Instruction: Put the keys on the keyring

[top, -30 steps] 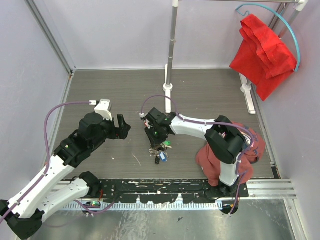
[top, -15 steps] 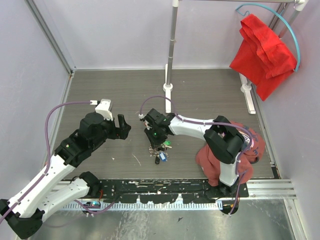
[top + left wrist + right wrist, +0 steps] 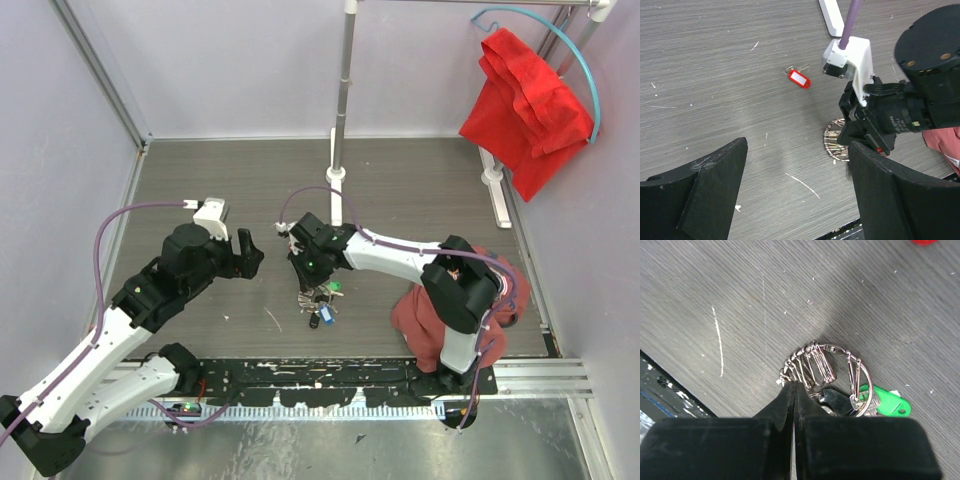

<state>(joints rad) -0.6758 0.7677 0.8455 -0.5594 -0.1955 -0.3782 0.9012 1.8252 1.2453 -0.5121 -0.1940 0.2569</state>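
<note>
Hidden under the right claw [image 3: 794, 390]: near arc of the ring [image 3: 840, 351] and blades of the keys [image 3: 887, 402]; cannot tell whether the closed claw pinches the wire; cut off by the top edge, far beyond the claw: red tag [image 3: 925, 242]; from above, too small to tell apart just below the claw: keys.

1. My right gripper [image 3: 794, 388] goes from part-open to fully closed, its fingertips now meeting at the ring's [image 3: 863, 368] edge.
2. My right elbow [image 3: 462, 280] swings slightly rightward.
3. My left gripper [image 3: 247, 251] drifts slightly farther from my base.
</note>
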